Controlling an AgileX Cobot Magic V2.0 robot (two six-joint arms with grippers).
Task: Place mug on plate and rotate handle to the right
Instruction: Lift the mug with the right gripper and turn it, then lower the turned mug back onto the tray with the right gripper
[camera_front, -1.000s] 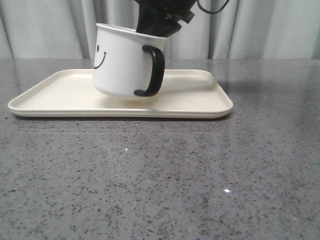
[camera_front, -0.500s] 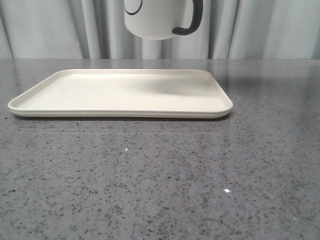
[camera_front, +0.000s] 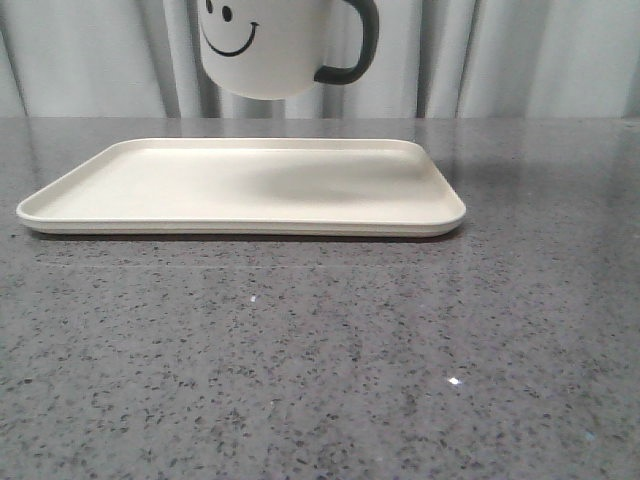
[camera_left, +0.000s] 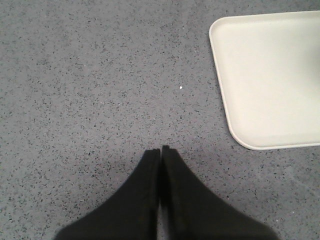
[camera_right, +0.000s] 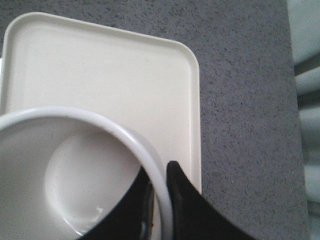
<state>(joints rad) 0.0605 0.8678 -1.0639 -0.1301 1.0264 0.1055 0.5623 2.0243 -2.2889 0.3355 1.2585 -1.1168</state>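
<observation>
Mug (camera_front: 265, 50) now lower, face forward, rim in right gripper (camera_right: 160, 187); left gripper (camera_left: 160, 150) closed.

Mug (camera_front: 272, 50): white, hanging in the air well above the plate, its top cut off by the upper edge of my view; what holds it is out of frame.
Face: black smiley, turned toward me, on the mug's left half.
Handle (camera_front: 355, 45): black loop, sticking out to the right of the mug.
Plate (camera_front: 150, 190): cream, flat, low rim, lying on the counter with nothing on it; a soft shadow falls across its middle and right part, under the mug.
Counter (camera_front: 320, 350): grey speckled stone, filling the foreground.
Curtain (camera_front: 520, 55): pale, pleated, behind everything.
</observation>
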